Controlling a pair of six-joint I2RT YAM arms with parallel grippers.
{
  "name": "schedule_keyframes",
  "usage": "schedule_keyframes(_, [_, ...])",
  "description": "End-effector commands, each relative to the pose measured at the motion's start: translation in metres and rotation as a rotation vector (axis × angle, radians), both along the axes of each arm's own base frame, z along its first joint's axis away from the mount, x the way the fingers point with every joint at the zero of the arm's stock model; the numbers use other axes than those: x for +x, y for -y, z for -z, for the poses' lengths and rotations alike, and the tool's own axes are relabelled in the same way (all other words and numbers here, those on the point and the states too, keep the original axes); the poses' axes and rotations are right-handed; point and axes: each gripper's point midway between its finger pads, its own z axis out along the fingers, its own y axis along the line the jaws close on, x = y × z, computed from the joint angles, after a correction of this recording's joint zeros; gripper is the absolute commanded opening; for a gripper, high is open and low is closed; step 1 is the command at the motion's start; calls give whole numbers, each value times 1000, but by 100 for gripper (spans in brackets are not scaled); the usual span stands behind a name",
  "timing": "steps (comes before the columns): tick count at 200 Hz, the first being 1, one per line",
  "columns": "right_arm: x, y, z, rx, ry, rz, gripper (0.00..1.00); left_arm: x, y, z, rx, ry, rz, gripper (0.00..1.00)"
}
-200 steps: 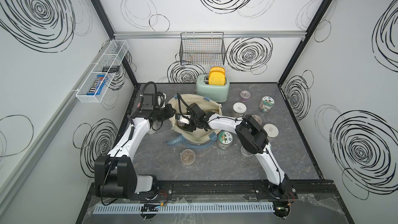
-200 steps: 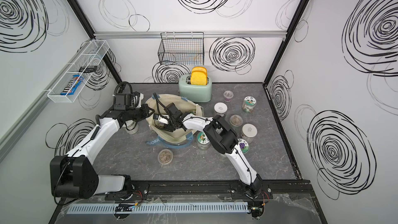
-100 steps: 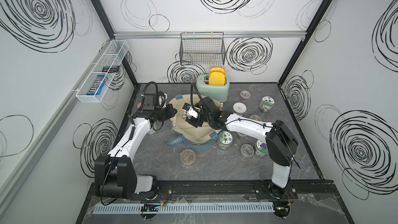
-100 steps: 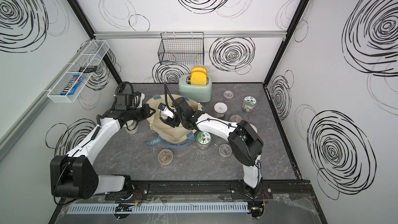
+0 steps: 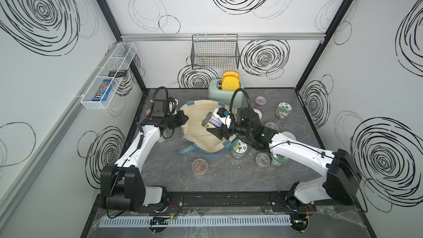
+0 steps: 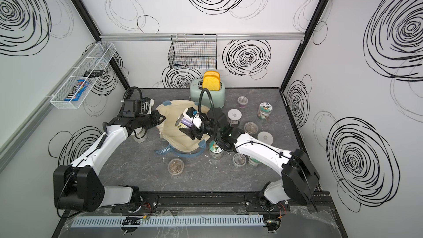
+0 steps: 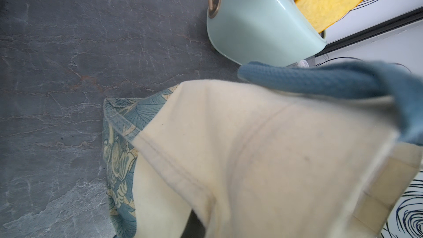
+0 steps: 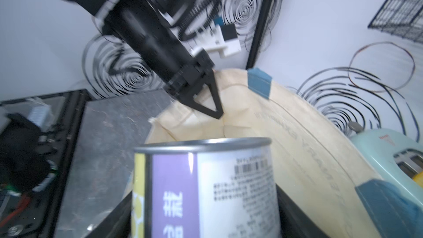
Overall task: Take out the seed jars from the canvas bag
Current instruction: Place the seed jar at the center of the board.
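The cream canvas bag [image 5: 201,133] [image 6: 176,139] stands open mid-table. My left gripper [image 5: 185,118] [image 6: 161,119] is shut on its left rim; in the left wrist view, bag cloth [image 7: 251,156] hides the jaws. My right gripper [image 5: 216,122] [image 6: 188,122] is shut on a seed jar [image 5: 209,120] [image 8: 206,184] with a metal rim and a purple and white label. The jar hangs tilted above the bag's mouth. Several more seed jars stand right of the bag, among them a green-print one [image 5: 238,149] and another [image 5: 283,110].
A mint-green toaster [image 5: 225,92] holding yellow toast stands just behind the bag. A low clear tub [image 5: 199,166] sits in front of the bag, and a jar [image 5: 166,133] stands under my left arm. A blue strap [image 5: 186,152] trails on the table.
My right gripper rose out of the bag with the jar and its elbow swung out to the right. The left gripper kept its hold on the rim.
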Motion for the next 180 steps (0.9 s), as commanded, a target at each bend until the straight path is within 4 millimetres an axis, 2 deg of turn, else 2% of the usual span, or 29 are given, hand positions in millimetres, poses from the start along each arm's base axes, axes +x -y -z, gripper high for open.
schedule_keyframes(1, [-42,8,-57,218,-81,-250,72,12,4,-24,-18,105,4,11])
schedule_keyframes(34, [-75,34,-75,290,-208,-491,72,12,6,-25,-30,114,5,13])
schedule_keyframes(59, [-95,42,-87,283,-212,-587,72,11,8,-23,-35,112,12,13])
schedule_keyframes(92, [-109,46,-98,268,-211,-670,71,12,9,-21,-36,111,16,15])
schedule_keyframes(134, [-116,49,-104,260,-198,-713,71,13,10,-21,-35,114,21,18])
schedule_keyframes(150, [-116,48,-106,257,-203,-724,71,13,10,-22,-31,113,24,29])
schedule_keyframes(167, [-115,48,-108,261,-201,-718,71,13,10,-28,-29,124,25,55])
schedule_keyframes(180, [-115,48,-108,263,-196,-715,71,13,10,-35,-29,139,27,61])
